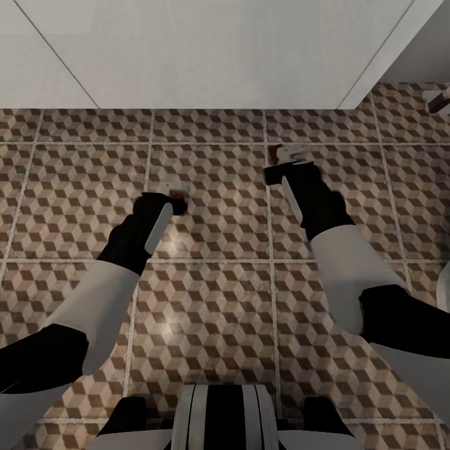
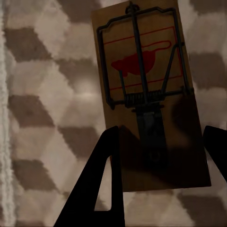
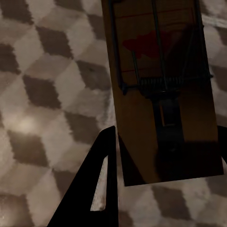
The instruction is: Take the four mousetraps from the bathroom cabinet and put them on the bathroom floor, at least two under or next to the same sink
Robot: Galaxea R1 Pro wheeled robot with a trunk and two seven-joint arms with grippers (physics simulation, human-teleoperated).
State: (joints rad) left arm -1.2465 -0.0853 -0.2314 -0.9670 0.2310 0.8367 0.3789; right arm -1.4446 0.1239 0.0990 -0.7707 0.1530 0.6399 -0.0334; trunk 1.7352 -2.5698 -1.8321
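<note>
Two mousetraps are in my grippers, low over the bathroom floor (image 1: 206, 294) of cube-pattern tiles. My left gripper (image 1: 173, 200) is shut on one mousetrap (image 1: 171, 187); in the left wrist view its tan board (image 2: 142, 52) with wire bar and red mark lies between the two dark fingers (image 2: 101, 189). My right gripper (image 1: 284, 167) is shut on the other mousetrap (image 1: 289, 152), seen close as a tan board (image 3: 142, 104) beside one finger (image 3: 97, 179). A white flat-faced unit (image 1: 206, 56) stands just ahead; no basin or tap shows. The cabinet is out of view.
A small pale and brown object (image 1: 437, 99) lies on the tiles at the far right, cut by the frame edge. A white rounded shape (image 1: 445, 287) touches the right edge. My base (image 1: 225, 419) is at the bottom. Open tiles lie between the arms.
</note>
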